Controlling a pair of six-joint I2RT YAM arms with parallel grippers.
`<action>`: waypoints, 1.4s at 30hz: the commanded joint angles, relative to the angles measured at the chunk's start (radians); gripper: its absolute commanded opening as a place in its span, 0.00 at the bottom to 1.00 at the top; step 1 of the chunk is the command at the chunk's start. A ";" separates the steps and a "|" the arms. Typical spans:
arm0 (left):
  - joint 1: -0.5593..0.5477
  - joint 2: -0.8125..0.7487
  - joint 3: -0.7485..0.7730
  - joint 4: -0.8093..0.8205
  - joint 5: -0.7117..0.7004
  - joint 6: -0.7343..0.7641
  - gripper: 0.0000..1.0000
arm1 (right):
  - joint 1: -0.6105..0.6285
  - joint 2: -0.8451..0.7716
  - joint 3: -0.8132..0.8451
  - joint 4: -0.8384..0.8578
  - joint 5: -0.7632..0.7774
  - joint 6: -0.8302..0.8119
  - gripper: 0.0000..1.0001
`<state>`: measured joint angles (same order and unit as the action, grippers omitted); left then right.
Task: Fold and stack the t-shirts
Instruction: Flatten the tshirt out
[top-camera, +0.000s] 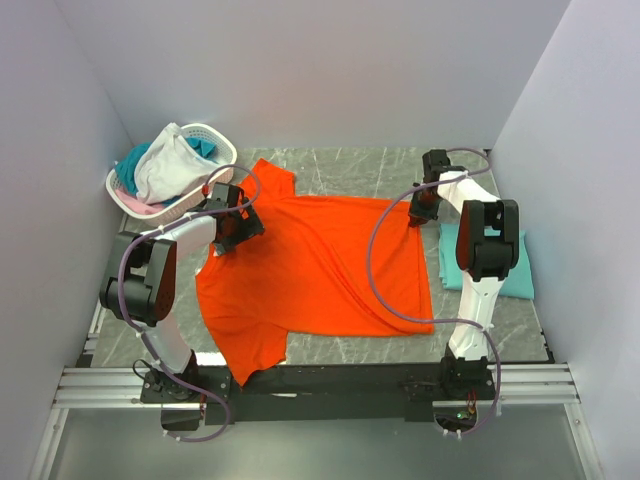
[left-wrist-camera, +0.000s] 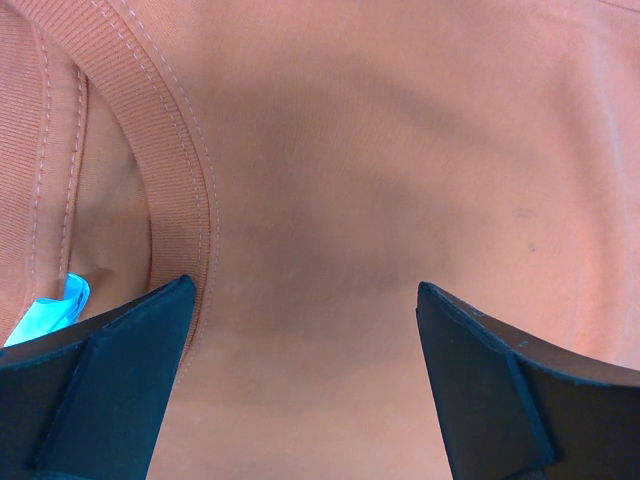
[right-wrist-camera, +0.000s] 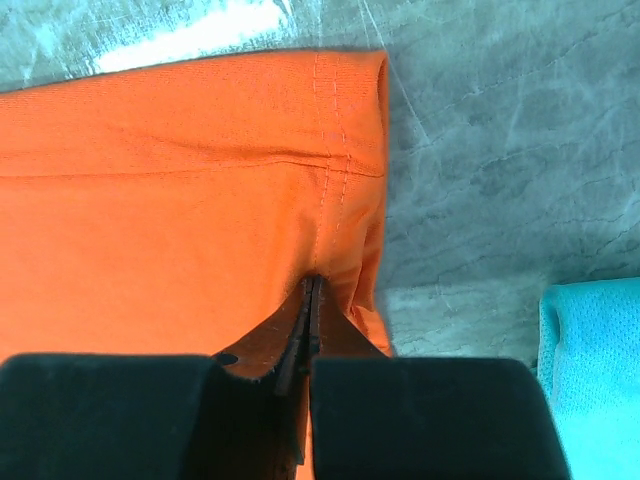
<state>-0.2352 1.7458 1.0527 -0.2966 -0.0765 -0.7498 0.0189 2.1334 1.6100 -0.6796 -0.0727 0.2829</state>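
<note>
A large orange t-shirt (top-camera: 320, 270) is being shown laid flat, approx. centre of the desk (top-camera: 340, 165). Its far-right hem corner is being pinched by the right end effector (right-wrist-camera: 312, 300), w/ fingers pressed together on the cloth. The left end effector (left-wrist-camera: 305, 300) is being held spread just over the collar, toward the far-left corner, w/ nothing gripped. A teal t-shirt (top-camera: 520, 272) is being seen at the right edge. Risk: w/ only one corner gripped, cloth could be dragged & bunched, or pulled onto the teal t-shirt.

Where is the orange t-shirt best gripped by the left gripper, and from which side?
Pinch the ribbed collar from above, where the open left gripper hovers. The orange t-shirt lies flat; the collar's thick stitched band gives a firm edge. The right gripper holds a hem corner.
</note>
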 joint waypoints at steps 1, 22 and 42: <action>-0.003 0.009 0.001 -0.006 -0.017 -0.006 0.99 | -0.007 0.007 0.019 0.012 0.001 0.010 0.00; -0.003 0.015 0.001 -0.015 -0.035 -0.005 0.99 | -0.008 -0.064 0.031 -0.011 0.128 0.021 0.10; -0.003 0.015 0.001 -0.012 -0.034 -0.003 0.99 | -0.008 -0.058 -0.071 0.031 0.042 0.024 0.29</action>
<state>-0.2352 1.7473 1.0527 -0.2966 -0.0868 -0.7498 0.0185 2.0930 1.5501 -0.6689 0.0002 0.3019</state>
